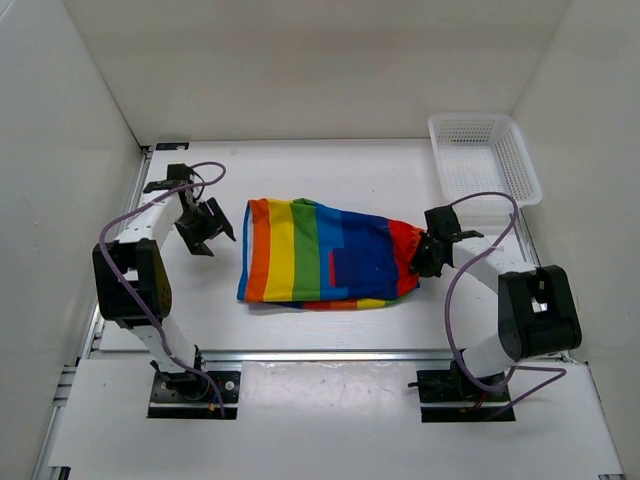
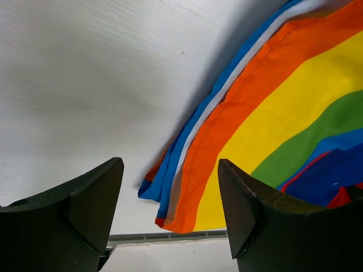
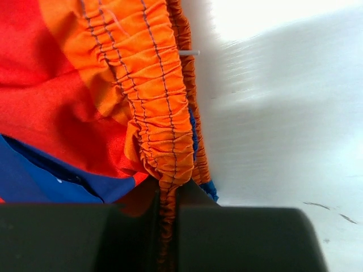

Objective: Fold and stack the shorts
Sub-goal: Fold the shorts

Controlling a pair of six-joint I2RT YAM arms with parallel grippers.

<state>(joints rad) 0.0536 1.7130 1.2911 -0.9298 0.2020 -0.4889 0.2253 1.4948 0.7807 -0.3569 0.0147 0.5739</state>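
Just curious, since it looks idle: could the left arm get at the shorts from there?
Probably yes. The left gripper hangs open right by the orange edge of the shorts, and nothing stands between them.

Hidden under the top layer, seen from above: lower folds of the shorts [image 1: 325, 255]. Too small and dark to tell there: fingertips of the right gripper [image 1: 417, 264] against the red edge. Swallowed between its fingers [image 3: 244, 238] in the right wrist view: the pinched end of the waistband [image 3: 153, 113]. Cropped at top and right in the left wrist view: the shorts, partly behind the left gripper [image 2: 170, 164].
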